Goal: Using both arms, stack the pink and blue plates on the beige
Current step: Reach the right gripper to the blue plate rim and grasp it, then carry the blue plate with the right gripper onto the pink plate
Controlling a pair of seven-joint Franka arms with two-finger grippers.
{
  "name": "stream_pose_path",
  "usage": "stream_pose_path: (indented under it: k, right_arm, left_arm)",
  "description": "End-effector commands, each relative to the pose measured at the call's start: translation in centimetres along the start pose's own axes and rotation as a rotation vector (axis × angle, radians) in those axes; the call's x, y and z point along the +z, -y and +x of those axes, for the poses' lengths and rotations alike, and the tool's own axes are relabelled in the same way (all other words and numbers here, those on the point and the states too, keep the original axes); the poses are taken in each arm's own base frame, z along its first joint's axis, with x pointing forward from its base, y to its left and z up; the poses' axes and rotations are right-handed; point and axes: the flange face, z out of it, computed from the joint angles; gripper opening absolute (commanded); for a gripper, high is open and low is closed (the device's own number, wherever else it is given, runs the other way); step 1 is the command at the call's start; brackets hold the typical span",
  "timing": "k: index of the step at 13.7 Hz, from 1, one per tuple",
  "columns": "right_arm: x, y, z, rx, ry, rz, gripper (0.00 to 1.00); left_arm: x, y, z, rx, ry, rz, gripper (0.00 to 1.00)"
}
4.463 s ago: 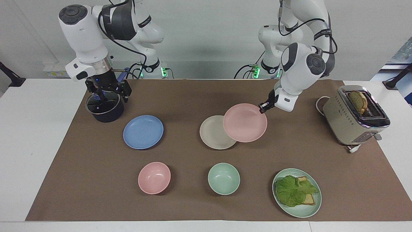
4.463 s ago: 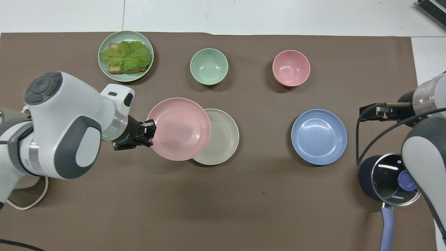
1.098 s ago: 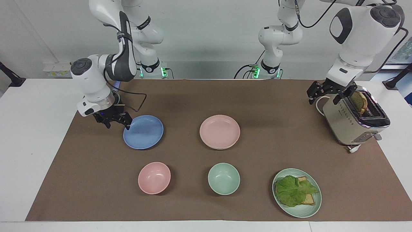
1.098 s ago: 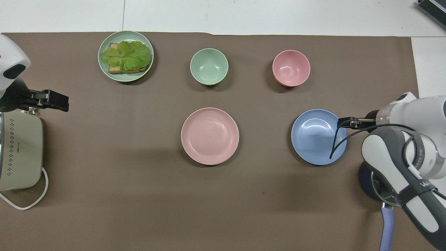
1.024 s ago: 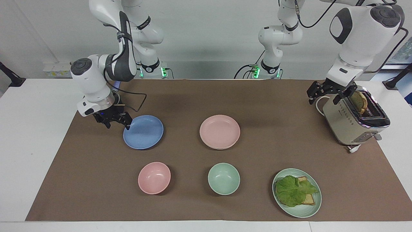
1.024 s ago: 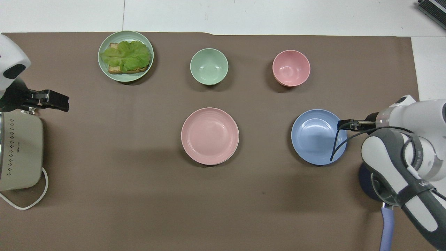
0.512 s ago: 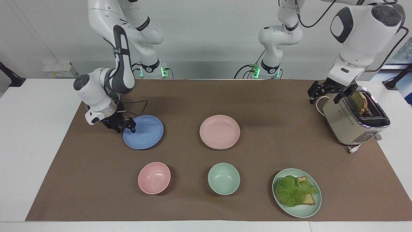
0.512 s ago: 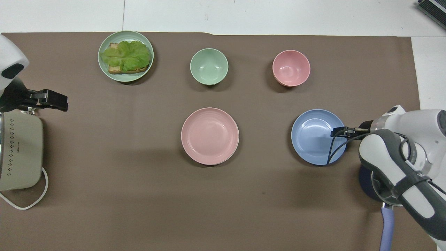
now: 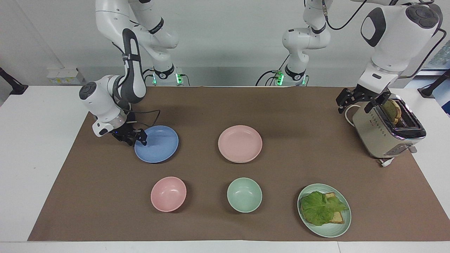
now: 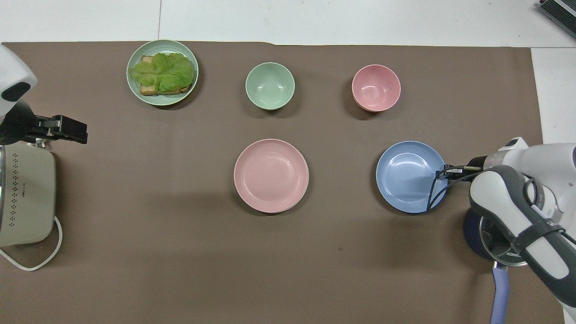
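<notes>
Counting two bowls (image 9: 168, 194), four plates (image 9: 156, 144)

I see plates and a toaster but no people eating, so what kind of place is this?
Probably a robot lab set up like a kitchen table. A brown paper mat covers a plain white table, a silver toaster holds bread, and two big white robot arms work among the dishes.

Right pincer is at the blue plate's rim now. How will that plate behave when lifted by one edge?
The blue plate looks rigid and shallow, so it should hold shape. Held at the rim by the right pincer, it will likely not bend. The glossy finish suggests limited friction.
</notes>
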Motion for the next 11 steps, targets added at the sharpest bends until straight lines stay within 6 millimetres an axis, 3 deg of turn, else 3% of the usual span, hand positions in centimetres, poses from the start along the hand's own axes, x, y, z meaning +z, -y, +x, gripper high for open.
stream_pose_path:
  k: [1, 3, 5, 8, 11]
  right_arm:
    - [-0.3, -0.5, -0.2, -0.016, -0.023, 0.061, 0.0]
    - [-1.0, -0.2, -0.2, -0.021, -0.032, 0.068, 0.0]
    - [-2.6, 1.4, -0.3, -0.042, -0.03, 0.077, 0.0]
    - [-5.3, 6.9, -0.2, -0.045, -0.05, 0.087, 0.0]
    - [-4.8, 14.0, -0.5, -0.037, -0.046, 0.097, 0.0]
  left_arm:
    - [-0.6, 0.3, -0.4, -0.009, 0.004, 0.011, 1.0]
    - [-0.6, 0.4, -0.4, -0.01, 0.004, 0.011, 1.0]
    - [-0.6, 0.3, -0.4, -0.009, 0.004, 0.011, 1.0]
    - [-0.6, 0.3, -0.4, -0.01, 0.004, 0.011, 1.0]
    - [-0.6, 0.4, -0.4, -0.01, 0.004, 0.011, 1.0]
